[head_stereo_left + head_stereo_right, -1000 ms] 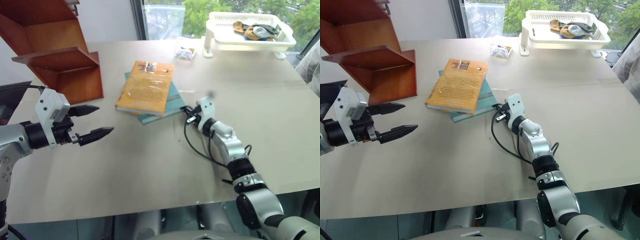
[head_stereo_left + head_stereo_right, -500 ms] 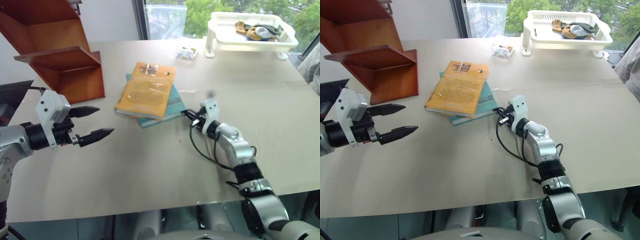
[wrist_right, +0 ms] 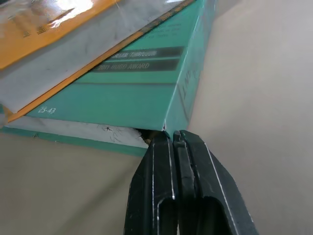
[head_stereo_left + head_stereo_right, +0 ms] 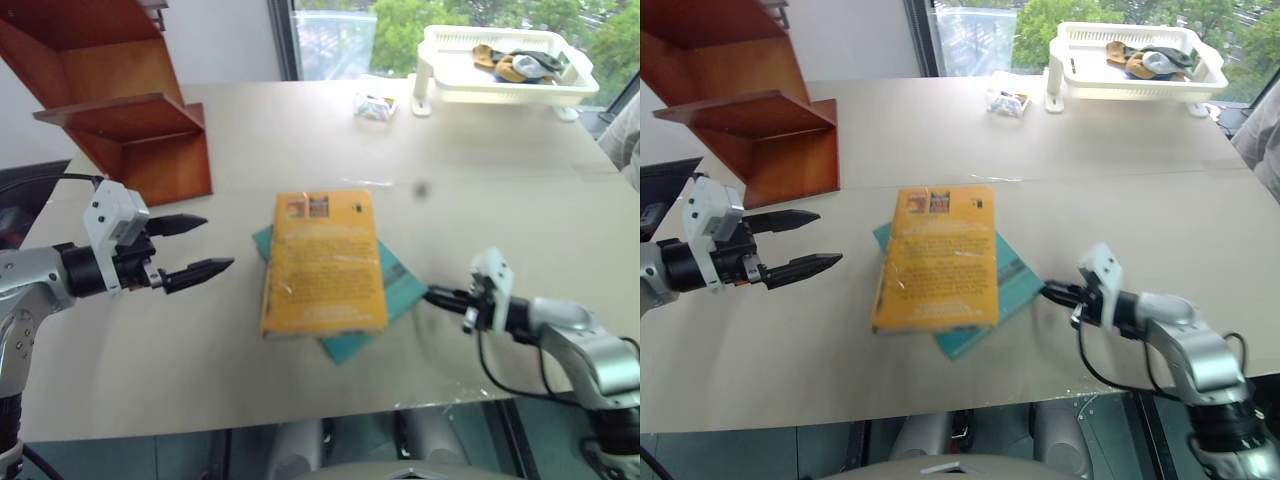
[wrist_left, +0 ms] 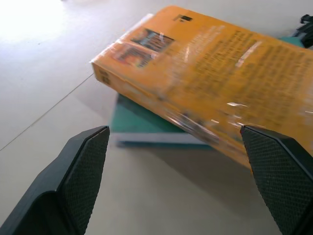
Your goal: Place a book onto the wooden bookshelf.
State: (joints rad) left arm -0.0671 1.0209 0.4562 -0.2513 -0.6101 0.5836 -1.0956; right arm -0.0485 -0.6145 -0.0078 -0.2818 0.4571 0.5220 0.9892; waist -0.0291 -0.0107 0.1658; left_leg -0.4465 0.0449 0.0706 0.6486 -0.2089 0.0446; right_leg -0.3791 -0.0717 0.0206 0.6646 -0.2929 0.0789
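The orange-yellow book (image 4: 325, 265) lies flat on a teal-green book (image 4: 397, 285) near the table's front edge. My right gripper (image 4: 432, 295) is shut, its tips pinched at the teal book's near corner (image 3: 168, 128). It does not touch the orange book. My left gripper (image 4: 218, 244) hovers open to the left of the stack, pointing at it, with the orange book's spine (image 5: 161, 105) ahead of its fingers and nothing between them. The wooden bookshelf (image 4: 130, 110) stands at the table's far left corner.
A white basket (image 4: 430, 60) holding cloths sits at the far right. A small packet (image 4: 374, 105) lies beside it. A person's sleeve (image 4: 630, 140) shows at the right edge. The table's front edge (image 4: 300, 420) runs just below the books.
My right gripper has pulled back toward the front edge and to the right. Both books slid with it and turned, ending nearer the front. The left gripper stayed put.
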